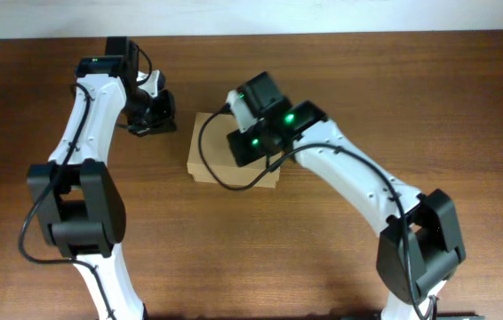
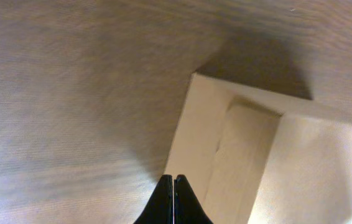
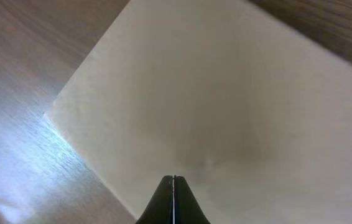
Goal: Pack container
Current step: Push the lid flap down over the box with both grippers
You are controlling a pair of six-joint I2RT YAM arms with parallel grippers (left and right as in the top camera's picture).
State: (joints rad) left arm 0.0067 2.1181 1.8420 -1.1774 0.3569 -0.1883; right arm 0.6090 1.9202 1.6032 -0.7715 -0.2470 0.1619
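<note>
The container point(image 1: 207, 151) is a plain tan cardboard box in the middle of the wooden table. My right gripper point(image 3: 174, 178) is shut and empty, right over the box's flat top point(image 3: 226, 106); in the overhead view the right wrist point(image 1: 256, 124) covers much of the box. My left gripper point(image 2: 173, 178) is shut and empty, just left of the box by its edge point(image 2: 194, 124), where a folded side panel point(image 2: 244, 155) shows. In the overhead view the left gripper point(image 1: 152, 120) sits at the box's far left corner.
The brown wooden table point(image 1: 429, 98) surrounds the box. The left arm's base link point(image 1: 74, 204) stands at the front left and the right arm's base link point(image 1: 420, 240) at the front right. No other loose objects show.
</note>
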